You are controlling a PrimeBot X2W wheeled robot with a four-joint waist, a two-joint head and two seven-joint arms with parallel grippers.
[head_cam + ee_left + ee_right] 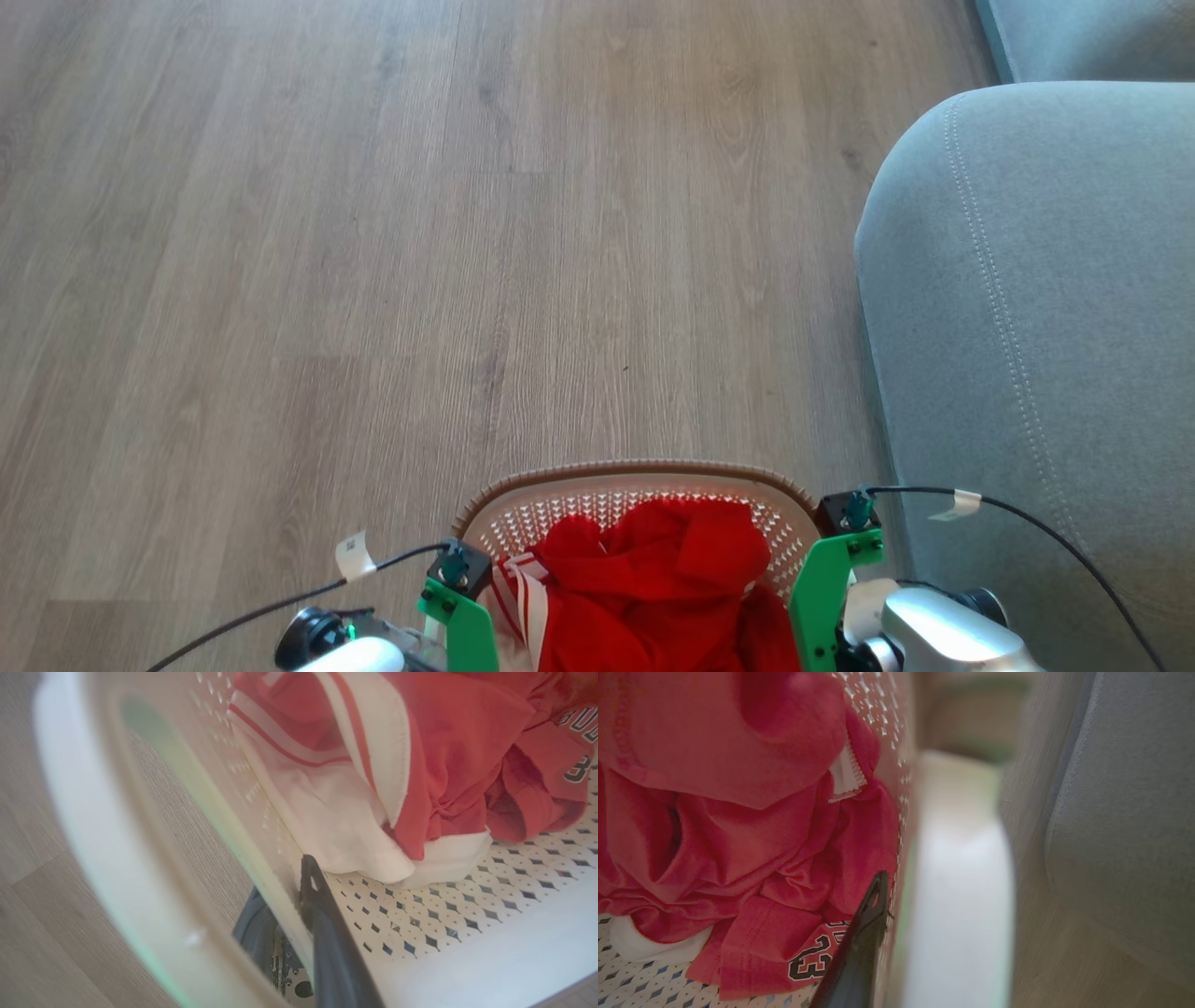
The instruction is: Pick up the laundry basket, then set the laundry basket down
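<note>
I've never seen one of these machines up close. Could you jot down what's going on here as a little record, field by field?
Item gripped: laundry basket, cream with a brown rim
Contents: red and white clothing
Left pincer: one finger inside the basket wall, one outside, clamped on it
Right pincer: one finger inside against the wall; the other is hidden
Surface: wood floor
Nearby: grey sofa, on the robot's right
</note>
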